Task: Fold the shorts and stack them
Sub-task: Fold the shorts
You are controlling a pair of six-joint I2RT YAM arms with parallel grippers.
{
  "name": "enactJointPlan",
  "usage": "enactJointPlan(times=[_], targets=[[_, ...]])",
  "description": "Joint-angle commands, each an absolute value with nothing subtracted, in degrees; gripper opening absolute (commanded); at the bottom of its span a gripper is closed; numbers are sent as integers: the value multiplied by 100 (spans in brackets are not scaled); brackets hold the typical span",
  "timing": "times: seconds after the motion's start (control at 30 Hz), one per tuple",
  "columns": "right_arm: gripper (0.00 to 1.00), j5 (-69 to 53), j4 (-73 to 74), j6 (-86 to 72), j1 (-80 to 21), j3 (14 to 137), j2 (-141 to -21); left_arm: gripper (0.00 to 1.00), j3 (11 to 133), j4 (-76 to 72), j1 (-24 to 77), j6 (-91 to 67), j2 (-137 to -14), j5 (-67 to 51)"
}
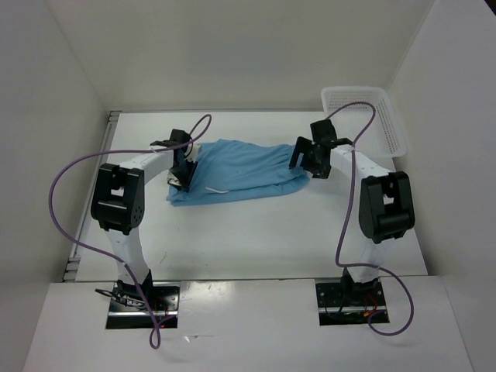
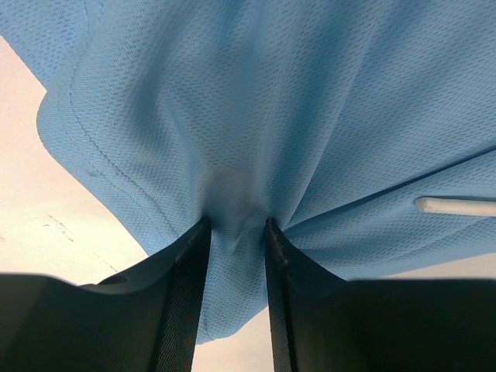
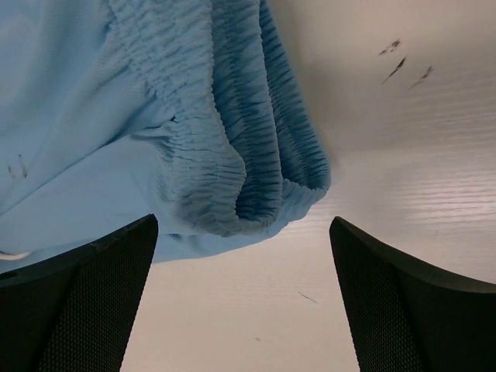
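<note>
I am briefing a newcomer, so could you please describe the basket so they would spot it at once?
Find the white table, then look to its far right corner. There sits the white mesh basket, the only rigid, latticed container, unlike the soft blue shorts lying mid-table.

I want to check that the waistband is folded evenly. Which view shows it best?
Right wrist view: the gathered waistband sits close up, in two layers. Top external shows the shorts small, waistband end beside the right hand. Left wrist shows creased fabric.
</note>
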State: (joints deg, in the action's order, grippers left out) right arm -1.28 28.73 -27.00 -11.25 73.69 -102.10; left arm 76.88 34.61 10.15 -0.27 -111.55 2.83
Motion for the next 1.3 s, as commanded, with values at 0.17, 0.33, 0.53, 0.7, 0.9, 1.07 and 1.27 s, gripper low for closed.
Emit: enactJointPlan(times=[0.17, 0.33, 0.53, 0.7, 0.9, 1.07, 1.27], targets=[[96, -150, 2417, -3340, -994, 7022, -10819, 42, 7611, 3999, 984, 0, -11329, 545], [84, -9, 2233, -3471, -879, 6970, -11073, 42, 7611, 3999, 984, 0, -11329, 598], [50, -61, 2180, -3419, -879, 7022, -11188, 42, 7559, 3999, 984, 0, -11434, 712], [18, -62, 2057, -3235, -879, 7022, -11136, 42, 7559, 3999, 984, 0, -11487, 712], [0, 131, 1793, -2779, -879, 6855, -10943, 43, 7672, 4051, 984, 0, -11330, 712], [0, 255, 1688, -2058, -879, 6803, -10618, 60, 8129, 4350, 984, 0, -11031, 178], [0, 247, 1573, -1232, -879, 6680, -10090, 75, 8569, 4482, 827, 0, -10890, -27]])
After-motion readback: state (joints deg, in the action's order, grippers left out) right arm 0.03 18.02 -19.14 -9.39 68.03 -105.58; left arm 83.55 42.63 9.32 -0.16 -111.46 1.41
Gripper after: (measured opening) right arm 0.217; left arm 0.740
